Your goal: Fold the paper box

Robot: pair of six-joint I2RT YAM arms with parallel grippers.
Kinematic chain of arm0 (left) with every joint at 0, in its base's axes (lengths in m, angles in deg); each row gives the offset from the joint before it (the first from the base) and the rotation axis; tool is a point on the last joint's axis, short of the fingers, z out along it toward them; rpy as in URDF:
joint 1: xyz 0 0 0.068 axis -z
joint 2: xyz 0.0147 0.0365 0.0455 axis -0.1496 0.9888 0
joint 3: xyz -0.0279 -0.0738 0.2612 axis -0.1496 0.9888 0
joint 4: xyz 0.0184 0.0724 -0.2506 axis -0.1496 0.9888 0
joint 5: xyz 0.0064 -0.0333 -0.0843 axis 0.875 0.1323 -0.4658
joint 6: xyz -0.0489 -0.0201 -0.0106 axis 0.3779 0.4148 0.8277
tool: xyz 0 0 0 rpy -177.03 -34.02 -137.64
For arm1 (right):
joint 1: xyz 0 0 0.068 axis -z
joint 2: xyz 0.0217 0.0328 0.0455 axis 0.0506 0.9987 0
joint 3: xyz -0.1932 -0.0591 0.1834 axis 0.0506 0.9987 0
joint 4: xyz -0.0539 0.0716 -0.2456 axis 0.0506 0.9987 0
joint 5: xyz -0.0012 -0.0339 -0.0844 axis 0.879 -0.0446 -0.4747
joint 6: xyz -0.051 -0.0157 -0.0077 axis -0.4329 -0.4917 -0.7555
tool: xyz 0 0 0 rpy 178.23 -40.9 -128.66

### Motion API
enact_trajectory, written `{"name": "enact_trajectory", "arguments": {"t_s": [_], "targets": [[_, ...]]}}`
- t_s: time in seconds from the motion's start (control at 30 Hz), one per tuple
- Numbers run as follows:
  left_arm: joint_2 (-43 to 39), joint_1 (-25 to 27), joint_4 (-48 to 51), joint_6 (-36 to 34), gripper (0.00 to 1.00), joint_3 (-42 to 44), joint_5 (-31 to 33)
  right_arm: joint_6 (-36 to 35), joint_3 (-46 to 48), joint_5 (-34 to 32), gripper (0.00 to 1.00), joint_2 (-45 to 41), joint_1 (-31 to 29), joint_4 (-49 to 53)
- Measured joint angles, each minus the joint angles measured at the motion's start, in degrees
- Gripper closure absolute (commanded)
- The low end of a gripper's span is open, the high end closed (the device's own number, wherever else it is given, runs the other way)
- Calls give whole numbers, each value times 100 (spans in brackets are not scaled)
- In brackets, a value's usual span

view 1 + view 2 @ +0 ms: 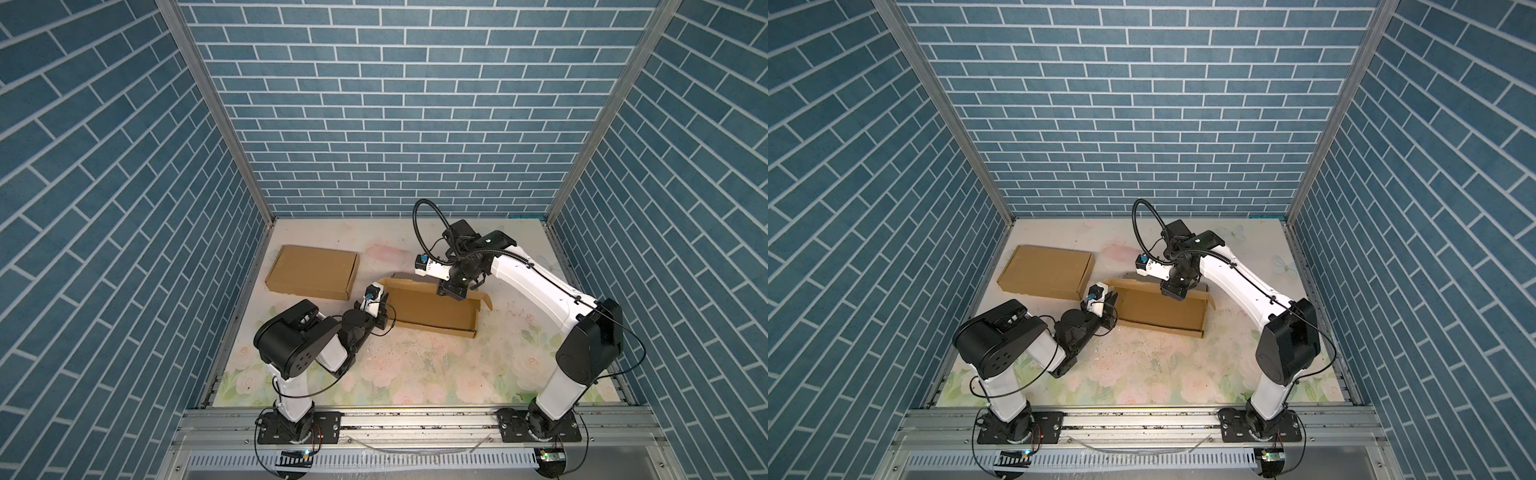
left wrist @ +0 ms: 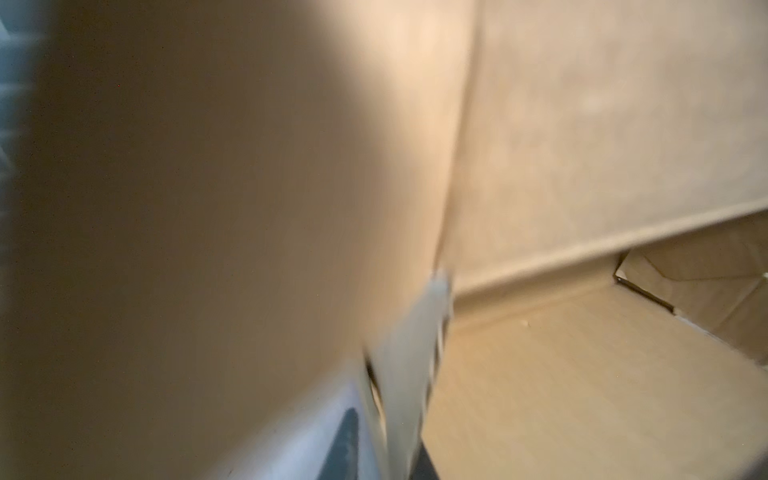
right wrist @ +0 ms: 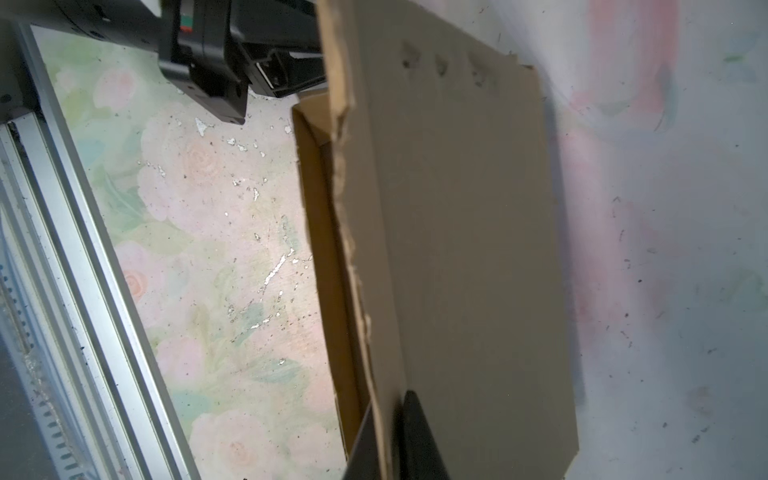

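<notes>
Box being folded: open cardboard box (image 1: pixel 432 309) lies in the middle of the flowery table (image 1: pixel 415 365), in both top views.
Lid: the big lid flap (image 3: pixel 465 249) stands up along the far side of the box, not yet down.
Right gripper: right gripper (image 1: pixel 451 291) comes down from above onto the lid's top edge. In the right wrist view its dark fingers (image 3: pixel 419 436) sit on both sides of the flap, pinching the cardboard.
Left gripper: left gripper (image 1: pixel 384 313) is low at the box's left end. The left wrist view is blurry and full of cardboard, so I cannot tell if it is spread or pinching anything.
Other box: a closed cardboard box (image 1: pixel 312 272) sits near the left wall, apart from the open one.
Step now: I think the lid is being held, ready to close.
Next move: swing the lid down over the tray. The front lip must tuck inside the near wall. The left gripper should keep the box from sliding.
</notes>
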Motion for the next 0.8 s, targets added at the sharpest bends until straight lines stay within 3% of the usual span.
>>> {"name": "enact_trajectory", "arguments": {"t_s": [0.1,0.27,0.43,0.57,0.63,0.8], "targets": [[-144,9,155,55,65,127,79,2,356,31,89,-7,0,-219],[-754,26,317,175,64,387,332,4,962,61,86,-140,-33,-719],[-2197,42,1322,363,64,455,885,61,1482,31,83,-380,-90,-1274],[-3611,42,3110,501,60,2,1421,177,1943,-114,73,-396,-208,-1738],[-4107,31,3803,518,59,-293,1698,275,2151,-195,63,-396,-271,-1910],[-4249,-9,5062,431,54,-883,1696,535,2474,-260,41,-396,-356,-2271]]}}
